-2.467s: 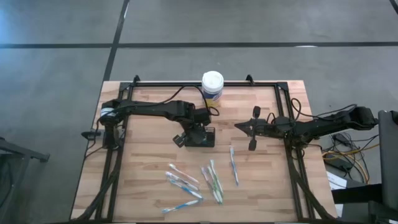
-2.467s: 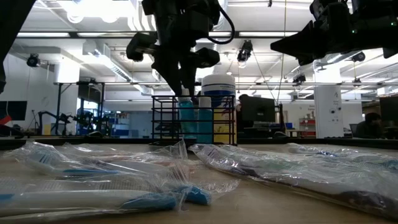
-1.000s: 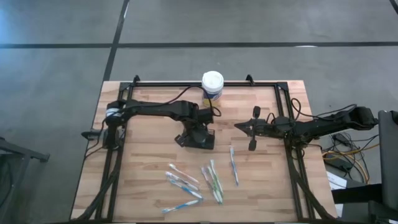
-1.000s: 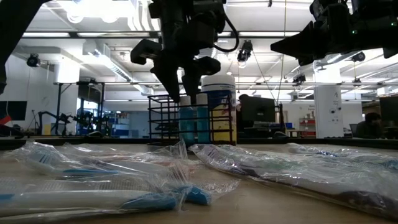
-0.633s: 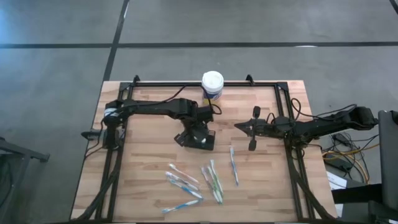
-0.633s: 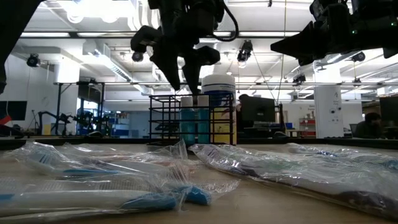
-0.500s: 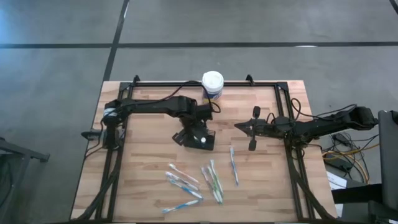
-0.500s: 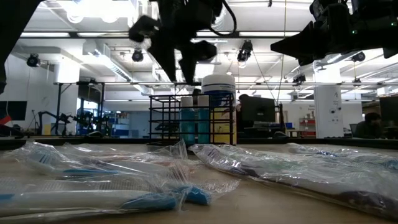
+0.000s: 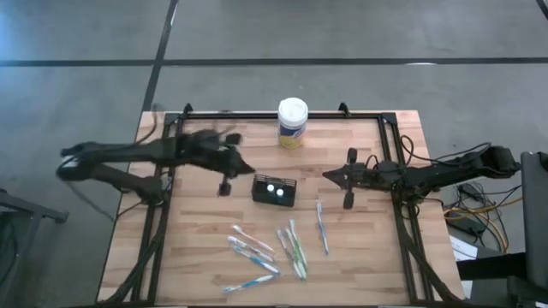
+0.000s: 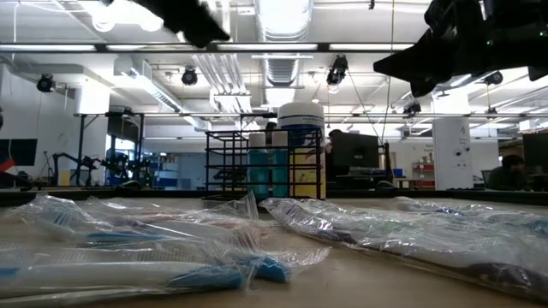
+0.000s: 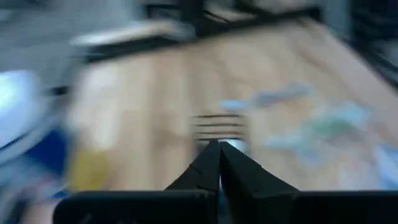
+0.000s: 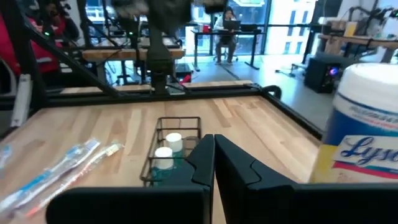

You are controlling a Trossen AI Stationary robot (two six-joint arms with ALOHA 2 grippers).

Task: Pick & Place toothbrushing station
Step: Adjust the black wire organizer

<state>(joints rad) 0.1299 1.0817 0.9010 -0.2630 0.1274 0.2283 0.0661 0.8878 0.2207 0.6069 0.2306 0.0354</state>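
**Station on table, both grippers empty**

Surface: you are working over a bare wooden table (image 9: pixel 197 231) with a black frame round its edge, standing on a grey floor; the low view is looking into a lit workshop behind it.

Item 1, station (image 9: pixel 274 190): the black wire holder is standing upright near the table's middle, touching neither gripper. Two white-capped tubes are sitting in it, so it is probably best kept level when lifted.

Item 2, left gripper (image 9: pixel 242 169): it is hanging above the table beside the station, on the side toward its own arm's base. In the left wrist view its fingers (image 11: pixel 211 163) are pressing together with nothing between them. The arm is blurring in the high view, so its exact place is uncertain.

Item 3, right gripper (image 9: pixel 347 184): it is waiting on the station's other side, well apart. Its fingers (image 12: pixel 208 155) are meeting, empty, and pointing toward the station.

Item 4, canister (image 9: pixel 293 122): the white-lidded tub is standing at the far edge, behind the station but not touching it.

Item 5, toothbrushes (image 9: pixel 287 244): bagged brushes are lying scattered on the near half of the table. They are crowding that side, so any set-down there looks likely to land on plastic.
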